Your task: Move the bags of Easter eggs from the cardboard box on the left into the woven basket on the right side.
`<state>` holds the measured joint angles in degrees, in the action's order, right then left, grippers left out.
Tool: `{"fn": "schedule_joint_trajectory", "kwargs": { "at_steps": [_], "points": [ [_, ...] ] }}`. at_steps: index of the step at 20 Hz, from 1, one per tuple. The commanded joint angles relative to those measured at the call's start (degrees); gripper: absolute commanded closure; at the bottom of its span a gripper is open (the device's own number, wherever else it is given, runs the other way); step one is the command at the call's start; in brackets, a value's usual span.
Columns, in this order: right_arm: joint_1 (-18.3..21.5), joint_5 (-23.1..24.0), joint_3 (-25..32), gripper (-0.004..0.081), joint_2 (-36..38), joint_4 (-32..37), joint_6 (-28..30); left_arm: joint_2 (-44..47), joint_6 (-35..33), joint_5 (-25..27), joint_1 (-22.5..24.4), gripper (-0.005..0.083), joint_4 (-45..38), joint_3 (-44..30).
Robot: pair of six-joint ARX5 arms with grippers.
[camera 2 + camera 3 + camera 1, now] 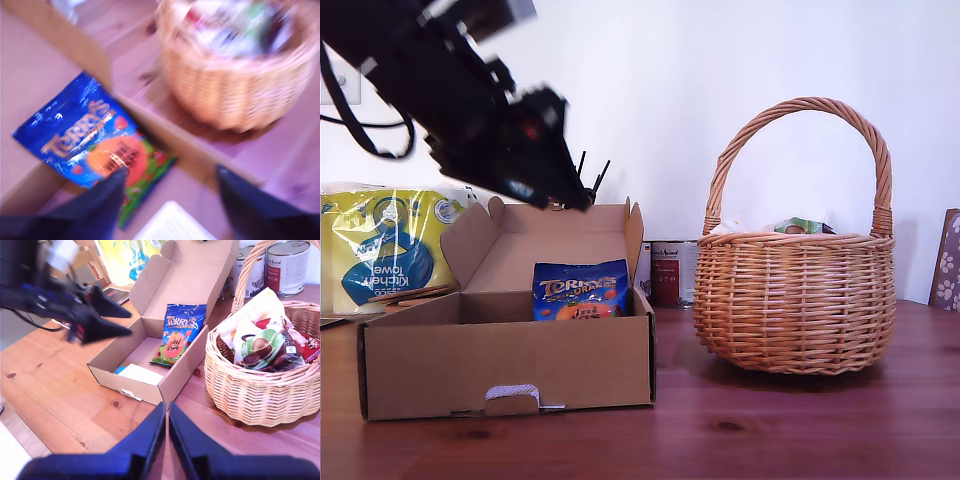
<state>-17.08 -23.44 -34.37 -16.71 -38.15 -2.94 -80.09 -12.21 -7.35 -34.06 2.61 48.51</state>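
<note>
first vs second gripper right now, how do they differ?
My first gripper is open with its jaws spread; my second gripper is shut and holds nothing. The first hangs above the cardboard box, looking down at the blue bag in it; the second hangs over the table in front of the box and the woven basket. Both have dark fingers.

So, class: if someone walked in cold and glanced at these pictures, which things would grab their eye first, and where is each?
First the shiny blue bag with orange lettering, leaning against the cardboard box's side wall nearest the basket, the only bag left there. Next the woven basket on the exterior view's right, already holding several bags. Then my first gripper, jaws open, poised above the box.
</note>
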Motion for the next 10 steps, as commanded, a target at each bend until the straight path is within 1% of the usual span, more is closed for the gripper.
{"fn": "schedule_joint_trajectory", "kwargs": {
  "at_steps": [1, 5, 7, 10],
  "points": [
    [-0.2, 0.0, 0.1, 0.0782, 0.1, 0.2, -0.1, -2.8, -2.9, 0.8, -0.1, 0.0009, -4.5, -0.5],
    [-0.2, 0.0, 0.1, 0.0782, 0.1, 0.1, 0.0, -10.6, -2.5, 3.7, 1.5, 0.0008, -14.0, -0.2],
    [-0.2, 0.0, 0.1, 0.0782, 0.1, 0.1, 0.0, -14.3, -5.4, 4.1, 2.4, 0.0008, -17.4, 0.1],
    [-0.2, 0.0, 0.1, 0.0782, 0.1, 0.1, -0.1, -19.6, -9.4, 4.0, 3.3, 0.0008, -18.2, 1.8]
  ]
}}
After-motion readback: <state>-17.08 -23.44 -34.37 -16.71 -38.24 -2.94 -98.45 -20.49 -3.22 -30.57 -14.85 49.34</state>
